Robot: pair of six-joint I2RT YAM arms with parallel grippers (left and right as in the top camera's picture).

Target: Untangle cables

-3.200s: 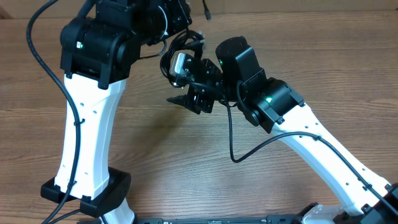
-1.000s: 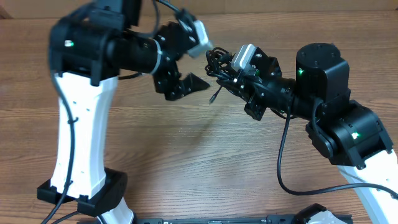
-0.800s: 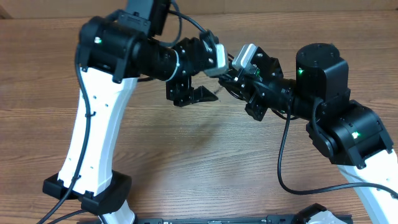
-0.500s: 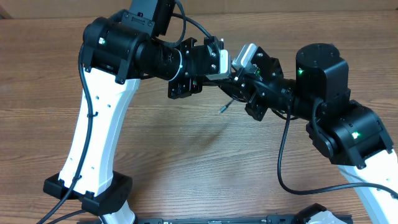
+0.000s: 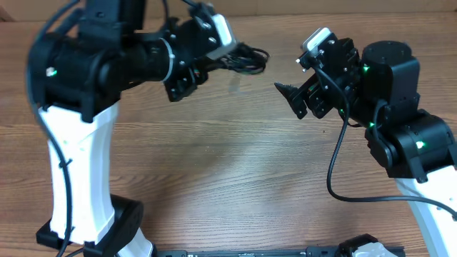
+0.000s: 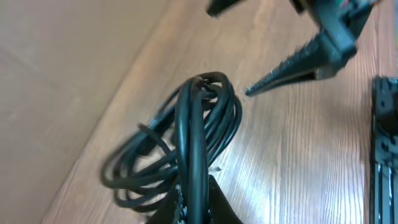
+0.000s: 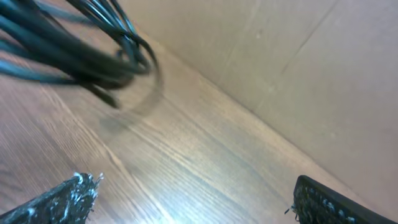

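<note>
One coil of cables point(image 5: 243, 58) hangs pinched in the left gripper point(image 6: 196, 202) at 12 o'clock above the table point(image 5: 214, 164), held up, I judge, so its loops can sag apart. At its 3 o'clock the right gripper point(image 7: 193, 183) gapes wide, empty, probably placed to pick a strand.

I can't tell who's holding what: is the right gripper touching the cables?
Apart. The overhead view shows a clear gap between the open right gripper and the cables.

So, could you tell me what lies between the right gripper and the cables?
Only bare table, seen overhead, separates the right gripper from the cables.
</note>
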